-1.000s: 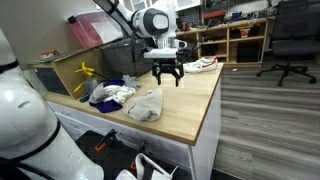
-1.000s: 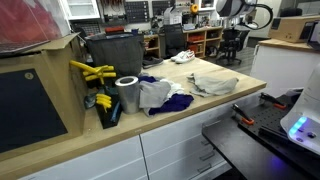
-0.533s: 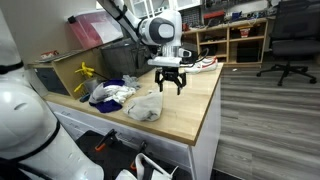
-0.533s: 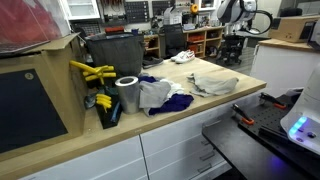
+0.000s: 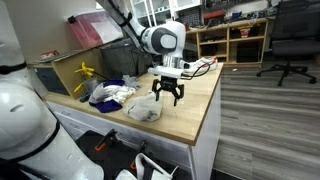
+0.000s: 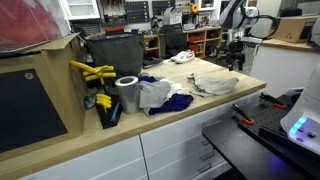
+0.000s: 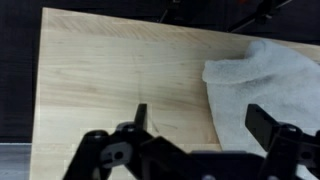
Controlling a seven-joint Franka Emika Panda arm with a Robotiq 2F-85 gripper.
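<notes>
Jaws stand spread wide and empty. The gripper (image 7: 200, 128) hangs above the wooden countertop (image 7: 100, 70) with 1 finger (image 7: 140, 116) over bare wood and the other at the hem of the grey cloth (image 7: 262, 85), which fills the wrist view from 1 to 3 o'clock.

In an exterior view the gripper (image 5: 167, 96) hovers just over the counter. The grey cloth (image 5: 146, 106) lies crumpled at its 8 o'clock, close to the front edge. A heap of clothes (image 5: 110, 93) sits farther out at 9 o'clock, with a yellow tool (image 5: 84, 72) beyond it and a shoe (image 5: 205, 65) at 1 o'clock.

As I judge it, the gripper sits off-centre over the hem. A pinch here might catch only a thin fold that slips free, or the bare-side finger might scrape the wood. Any drag toward the front edge could pull the cloth off the counter.
</notes>
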